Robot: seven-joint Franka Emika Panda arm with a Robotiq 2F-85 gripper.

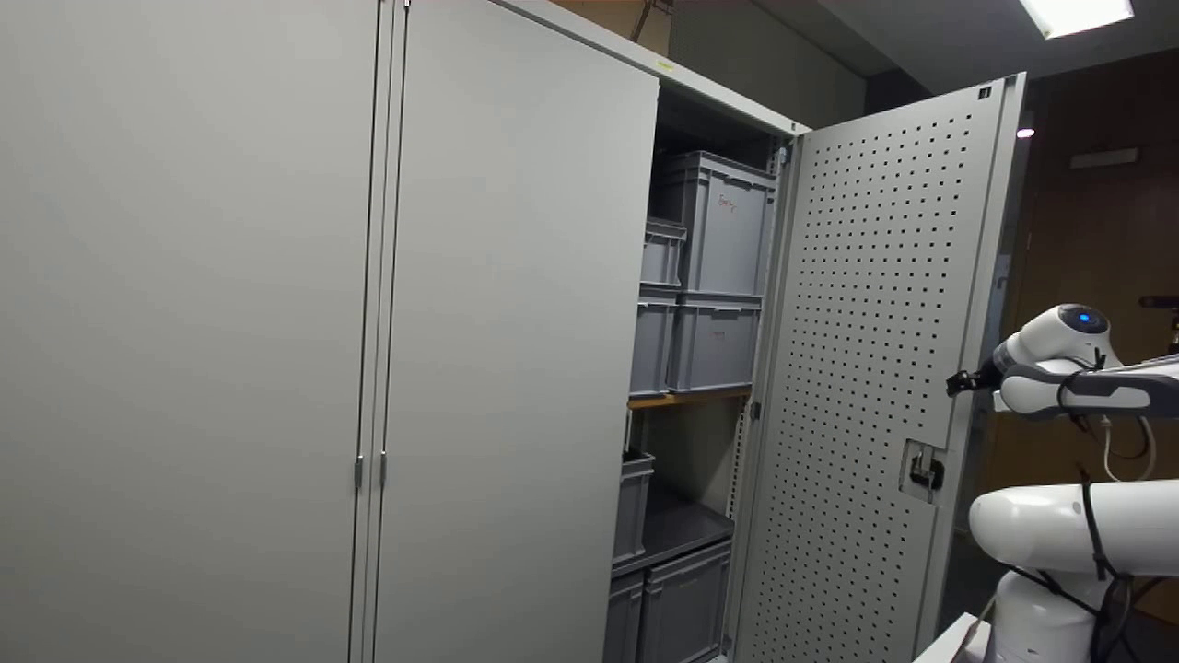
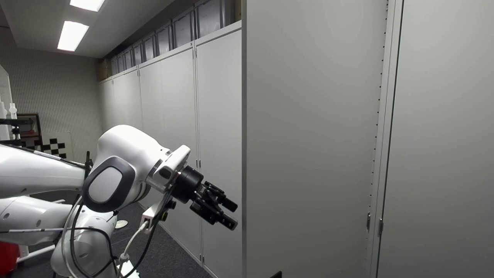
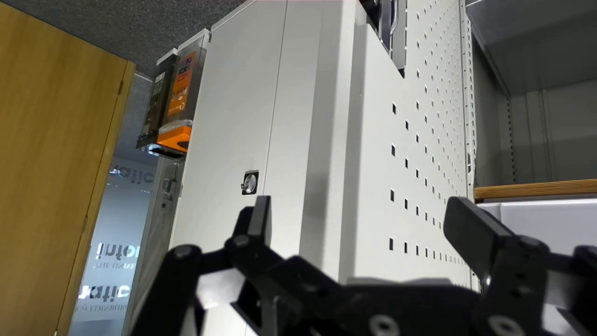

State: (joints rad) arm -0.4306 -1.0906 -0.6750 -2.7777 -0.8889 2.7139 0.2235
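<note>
My gripper is open and empty, with its black fingers wide apart in the wrist view [image 3: 359, 212]. It shows in both exterior views [image 1: 963, 382] [image 2: 230, 214], near the free edge of an open grey cabinet door. The door's perforated inner face [image 1: 866, 304] shows in an exterior view, its plain outer face [image 2: 308, 135] in an exterior view. In the wrist view the door's edge and perforated face [image 3: 373, 205] lie between and beyond the fingers. I see no contact. A latch [image 1: 924, 470] sits on the inner face, below gripper height.
The open cabinet holds grey bins [image 1: 728, 239] on shelves, one with a wooden edge [image 3: 536, 189]. Closed cabinet doors [image 1: 516, 331] adjoin it. Another closed door with a round lock [image 3: 250, 182] stands behind. A wooden door [image 3: 46, 154] is at the wrist view's left. The wrist picture appears upside down.
</note>
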